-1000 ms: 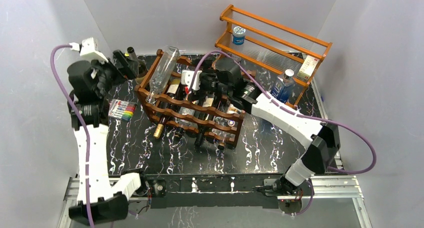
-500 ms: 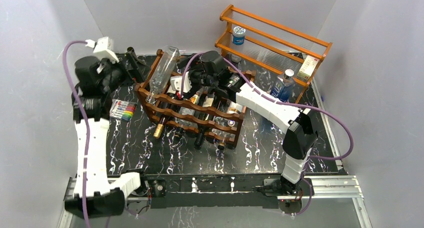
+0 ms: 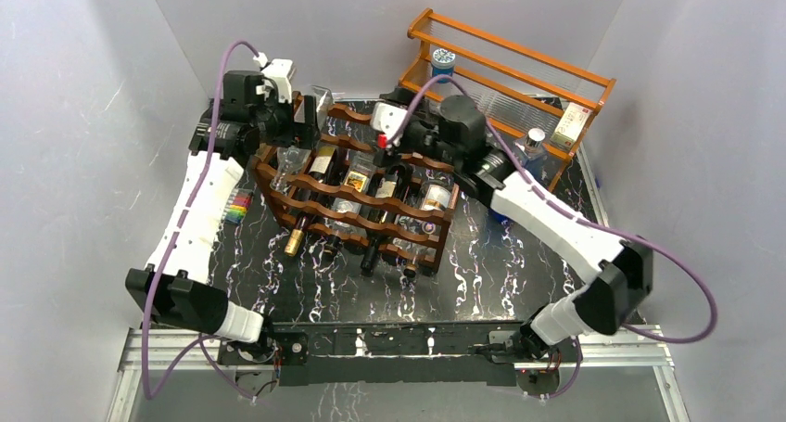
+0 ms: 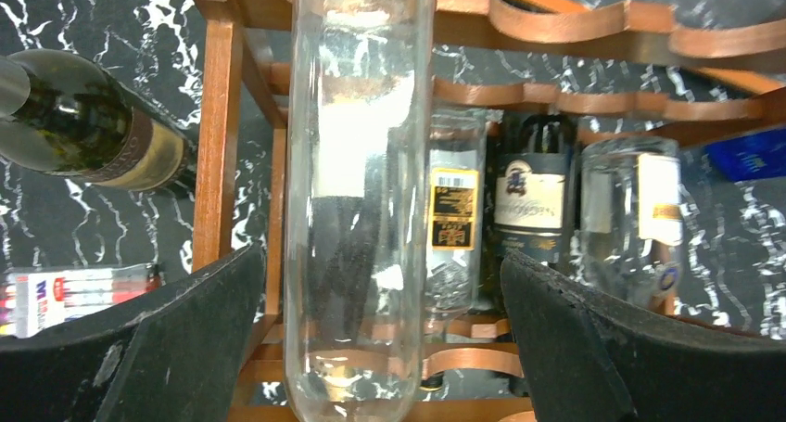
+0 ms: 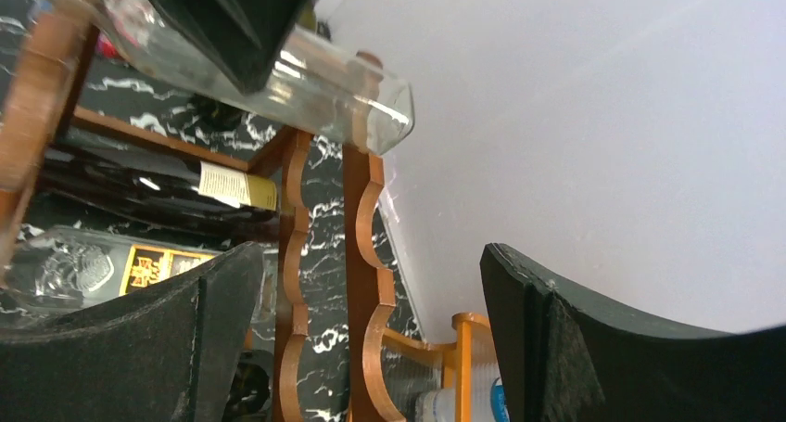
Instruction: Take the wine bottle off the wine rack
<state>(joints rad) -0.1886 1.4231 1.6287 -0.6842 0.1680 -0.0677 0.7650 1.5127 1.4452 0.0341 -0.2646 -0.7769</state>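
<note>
The wine rack (image 3: 357,204) is a dark reddish-brown lattice with scalloped rails, holding several bottles. A clear empty wine bottle (image 3: 320,97) leans in its back-left slot, base up. My left gripper (image 3: 295,130) is over it. In the left wrist view the clear bottle (image 4: 357,190) stands between the open fingers (image 4: 139,348), and neither touches it. My right gripper (image 3: 375,134) is open over the rack's back top. In the right wrist view a scalloped rail (image 5: 371,283) lies between its fingers (image 5: 602,348), and the clear bottle's base (image 5: 361,107) is above.
A dark bottle (image 4: 83,130) stands on the table left of the rack, next to a pack of markers (image 3: 236,204). The orange shelf (image 3: 519,79) stands back right with a blue-capped jar (image 3: 443,65); a blue bottle (image 3: 524,158) is beside it.
My left arm has swung right from the table's left side to the rack, with its open jaws now round the clear bottle. My right gripper has shifted back and to the right.
</note>
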